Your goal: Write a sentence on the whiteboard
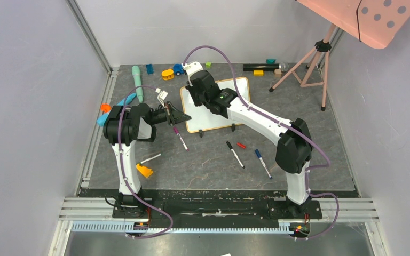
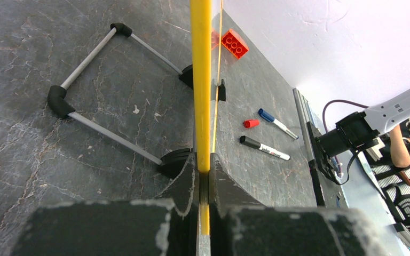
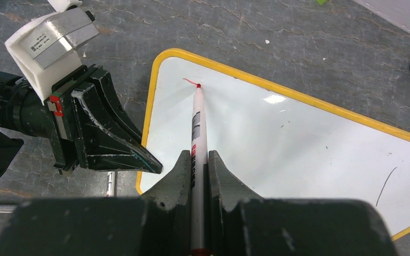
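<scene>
The whiteboard [image 1: 238, 90], white with a yellow-orange frame, lies tilted at the table's centre back. My left gripper [image 1: 184, 116] is shut on its left frame edge; in the left wrist view the yellow edge [image 2: 200, 80] runs up from between my closed jaws [image 2: 205, 166]. My right gripper [image 1: 196, 92] hovers over the board's left part, shut on a red marker [image 3: 196, 128]. The marker's tip touches the board [image 3: 299, 138] near its upper left corner. Of the sentence only a short red stroke [image 3: 190, 81] shows; no words are readable. The left gripper's fingers [image 3: 133, 154] show beside the board edge.
A black marker [image 1: 235, 154], a blue marker [image 1: 262, 163], a red cap [image 1: 241, 145] and a purple marker [image 1: 180, 137] lie in front of the board. Small toys [image 1: 167, 74] line the back. A pink tripod [image 1: 309, 64] carries the pink dotted panel [image 1: 373, 16] at back right.
</scene>
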`<state>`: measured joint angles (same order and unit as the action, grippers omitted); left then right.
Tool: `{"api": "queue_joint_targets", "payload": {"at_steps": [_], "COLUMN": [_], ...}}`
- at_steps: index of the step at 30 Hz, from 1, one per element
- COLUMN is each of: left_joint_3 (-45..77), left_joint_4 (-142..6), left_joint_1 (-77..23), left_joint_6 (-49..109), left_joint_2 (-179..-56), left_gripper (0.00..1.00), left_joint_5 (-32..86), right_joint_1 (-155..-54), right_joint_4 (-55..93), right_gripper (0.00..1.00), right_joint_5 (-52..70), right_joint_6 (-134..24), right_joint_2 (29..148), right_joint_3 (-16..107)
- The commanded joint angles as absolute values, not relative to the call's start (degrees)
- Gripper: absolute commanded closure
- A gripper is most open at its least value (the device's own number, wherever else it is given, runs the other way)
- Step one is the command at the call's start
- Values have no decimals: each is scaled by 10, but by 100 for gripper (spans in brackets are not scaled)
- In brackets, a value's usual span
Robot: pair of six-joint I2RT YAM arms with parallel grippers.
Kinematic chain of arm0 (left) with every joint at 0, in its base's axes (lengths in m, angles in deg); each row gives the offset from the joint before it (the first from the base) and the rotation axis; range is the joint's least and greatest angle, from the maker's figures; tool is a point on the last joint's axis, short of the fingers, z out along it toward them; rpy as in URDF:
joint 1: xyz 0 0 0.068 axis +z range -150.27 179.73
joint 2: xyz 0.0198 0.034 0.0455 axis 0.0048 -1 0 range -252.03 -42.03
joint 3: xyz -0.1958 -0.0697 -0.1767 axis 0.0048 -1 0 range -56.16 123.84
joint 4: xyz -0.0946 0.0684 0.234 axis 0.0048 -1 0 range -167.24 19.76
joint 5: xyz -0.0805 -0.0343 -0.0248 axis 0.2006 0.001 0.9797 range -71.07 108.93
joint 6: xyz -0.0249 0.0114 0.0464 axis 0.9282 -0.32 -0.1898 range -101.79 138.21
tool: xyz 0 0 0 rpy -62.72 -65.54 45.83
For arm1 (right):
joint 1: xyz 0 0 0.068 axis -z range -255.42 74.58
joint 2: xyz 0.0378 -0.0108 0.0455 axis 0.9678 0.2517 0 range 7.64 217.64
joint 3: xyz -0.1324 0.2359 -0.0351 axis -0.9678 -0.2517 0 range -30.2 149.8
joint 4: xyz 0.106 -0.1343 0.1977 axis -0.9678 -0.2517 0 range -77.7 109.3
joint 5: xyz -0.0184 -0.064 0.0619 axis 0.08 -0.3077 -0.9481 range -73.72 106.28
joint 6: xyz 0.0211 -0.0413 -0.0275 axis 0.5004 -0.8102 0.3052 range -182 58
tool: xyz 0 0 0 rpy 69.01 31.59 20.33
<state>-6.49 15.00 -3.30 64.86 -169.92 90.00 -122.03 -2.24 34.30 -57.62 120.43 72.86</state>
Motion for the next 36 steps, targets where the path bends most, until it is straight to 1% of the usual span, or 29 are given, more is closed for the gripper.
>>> {"api": "queue_joint_targets", "payload": {"at_steps": [1,10,15,28,36], "left_joint_3": [-66,-66,-65,-66,-67], "left_joint_4": [190,190,190,190,190], "left_joint_1": [-45,-45,-45,-45,-45], "left_joint_6": [628,628,629,628,627], "left_joint_2": [-1710,-1710,-1711,-1710,-1709], "left_gripper": [98,98,98,98,98], "left_joint_5": [946,945,945,945,945], "right_joint_1": [-1215,-1215,-1215,-1215,-1216], "right_joint_4": [-17,-29,-28,-27,-26], "right_gripper": [100,100,100,100,100], "right_joint_5": [343,350,355,338,316], "right_joint_6": [-584,-586,-588,-581,-577], "right_joint_2": [1216,1217,1203,1174,1174], "right_joint_3": [750,747,719,662,651]}}
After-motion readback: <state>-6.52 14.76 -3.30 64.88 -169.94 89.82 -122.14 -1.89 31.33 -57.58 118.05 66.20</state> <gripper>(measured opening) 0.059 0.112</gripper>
